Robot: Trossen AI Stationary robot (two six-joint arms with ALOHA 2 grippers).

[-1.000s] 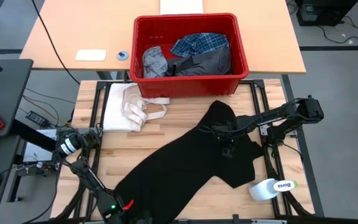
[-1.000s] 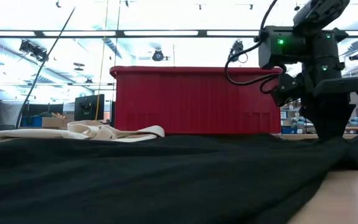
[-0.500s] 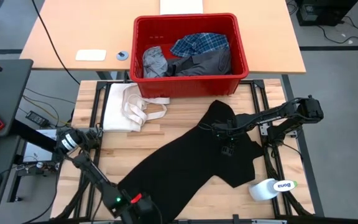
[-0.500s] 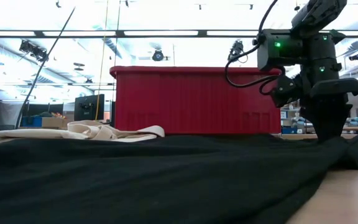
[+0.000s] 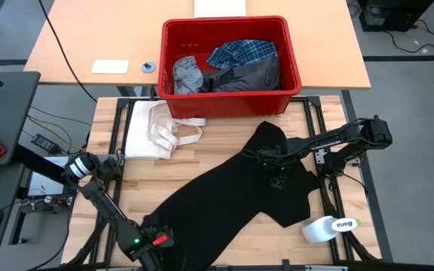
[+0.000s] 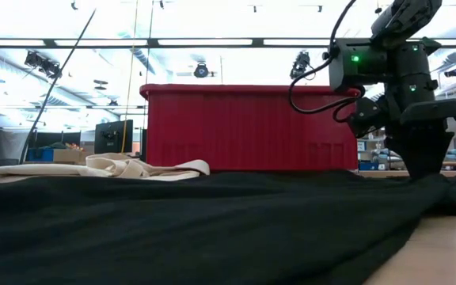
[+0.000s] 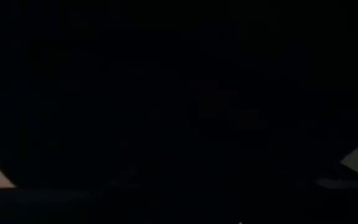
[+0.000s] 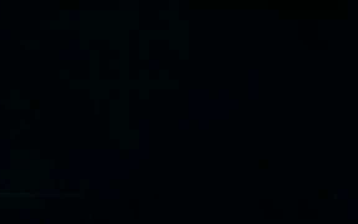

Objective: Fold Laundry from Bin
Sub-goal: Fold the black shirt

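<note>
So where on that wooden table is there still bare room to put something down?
Bare wood lies between the cream cloth and the black garment, and beside the white bottle. The middle, under the right gripper, is crowded.

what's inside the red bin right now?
The red bin holds a blue-and-white plaid shirt, a light grey garment and a dark grey one. Anything beneath them is covered.
</note>
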